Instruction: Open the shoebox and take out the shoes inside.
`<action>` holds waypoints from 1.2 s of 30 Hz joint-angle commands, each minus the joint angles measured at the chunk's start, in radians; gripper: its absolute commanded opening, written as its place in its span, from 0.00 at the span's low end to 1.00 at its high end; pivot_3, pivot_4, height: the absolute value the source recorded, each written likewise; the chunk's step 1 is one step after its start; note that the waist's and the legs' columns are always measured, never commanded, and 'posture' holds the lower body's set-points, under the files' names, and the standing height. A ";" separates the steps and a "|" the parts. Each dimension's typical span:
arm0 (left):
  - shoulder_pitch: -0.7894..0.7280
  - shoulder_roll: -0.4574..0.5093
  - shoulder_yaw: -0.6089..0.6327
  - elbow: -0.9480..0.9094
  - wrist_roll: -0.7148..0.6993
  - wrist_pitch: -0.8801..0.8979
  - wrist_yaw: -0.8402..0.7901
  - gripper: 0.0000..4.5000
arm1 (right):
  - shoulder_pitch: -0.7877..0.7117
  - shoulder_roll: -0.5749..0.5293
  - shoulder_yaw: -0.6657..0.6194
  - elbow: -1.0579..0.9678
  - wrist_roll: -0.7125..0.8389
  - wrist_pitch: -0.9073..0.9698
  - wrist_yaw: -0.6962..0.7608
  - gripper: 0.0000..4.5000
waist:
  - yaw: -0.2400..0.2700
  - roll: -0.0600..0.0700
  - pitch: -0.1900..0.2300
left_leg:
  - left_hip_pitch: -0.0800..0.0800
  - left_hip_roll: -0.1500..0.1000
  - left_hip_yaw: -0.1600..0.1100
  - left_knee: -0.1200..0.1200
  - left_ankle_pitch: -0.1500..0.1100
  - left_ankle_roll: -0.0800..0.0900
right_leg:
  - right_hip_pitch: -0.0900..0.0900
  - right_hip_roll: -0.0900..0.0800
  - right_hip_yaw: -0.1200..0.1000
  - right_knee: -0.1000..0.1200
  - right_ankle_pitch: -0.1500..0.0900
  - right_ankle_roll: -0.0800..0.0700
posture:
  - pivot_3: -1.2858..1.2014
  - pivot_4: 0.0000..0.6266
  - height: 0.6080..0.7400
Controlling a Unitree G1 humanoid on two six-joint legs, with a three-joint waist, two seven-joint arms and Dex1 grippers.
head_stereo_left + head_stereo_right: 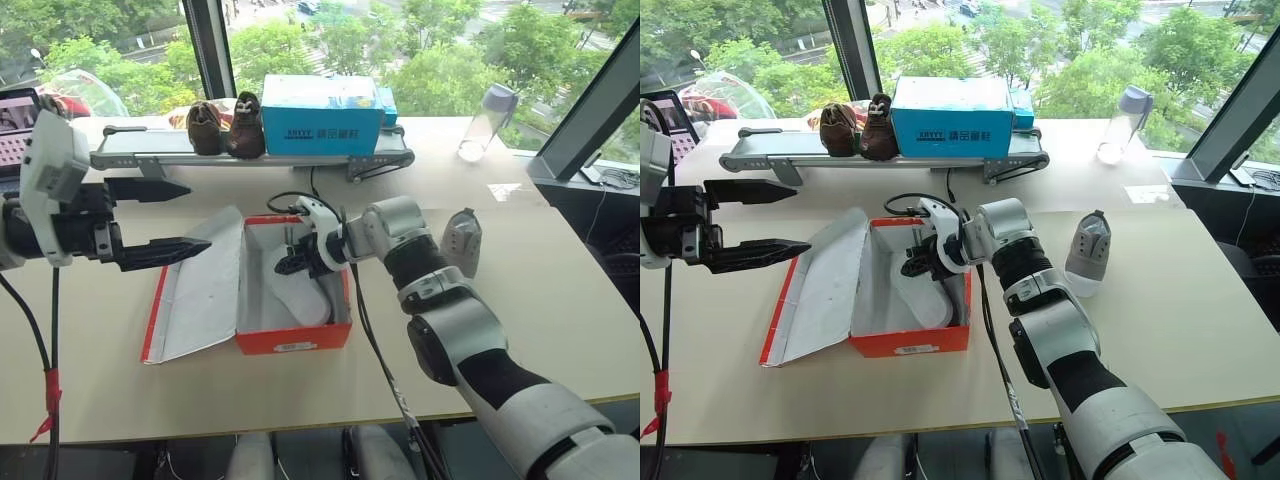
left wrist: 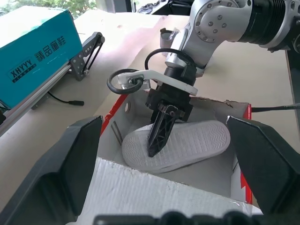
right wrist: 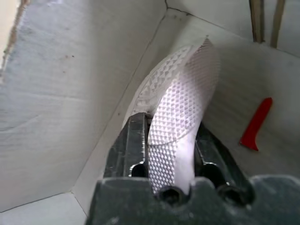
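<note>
R end effector clamps shoe in shoebox.

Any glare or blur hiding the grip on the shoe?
Right wrist view: even light, sole of the shoe sharp, finger bases soft. Left wrist view: right gripper crisp, own fingers blurred. Left eye view: bright windows, shoebox interior readable.

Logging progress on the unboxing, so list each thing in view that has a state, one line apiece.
shoebox: open, lid laid flat on the table.
shoe in the box: sole up, gripped.
shoe on the table: out of the box, upright.
right gripper: shut on the sole's edge.
left gripper: open, beside the box.
bottle: upright, capped.
</note>
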 commanded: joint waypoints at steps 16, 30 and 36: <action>-0.200 -0.059 -0.170 0.117 0.057 -0.081 -0.085 1.00 | -0.335 -0.287 -0.651 -0.071 0.452 0.393 -0.346 0.15 | 0.008 0.000 0.000 | -0.005 0.000 0.000 0.000 0.000 0.000 | -0.004 0.000 -0.001 -0.001 0.000 0.000 | 0.52 0.24 1.00; -0.335 -0.137 -0.277 0.223 0.150 -0.131 -0.169 1.00 | 0.124 -0.686 0.273 -0.578 0.001 -0.026 -0.213 0.15 | -0.028 0.003 0.002 | -0.009 -0.001 0.000 0.002 0.000 0.000 | -0.009 0.001 0.003 0.002 0.000 0.001 | 0.52 0.24 1.00; -0.325 -0.135 -0.264 0.212 0.156 -0.122 -0.168 1.00 | 0.092 -0.585 0.366 -0.366 -0.182 -0.217 -0.220 0.15 | -0.026 0.003 0.002 | -0.009 -0.001 0.001 0.003 0.000 0.000 | -0.008 0.001 0.003 0.001 0.000 0.001 | 0.52 0.24 1.00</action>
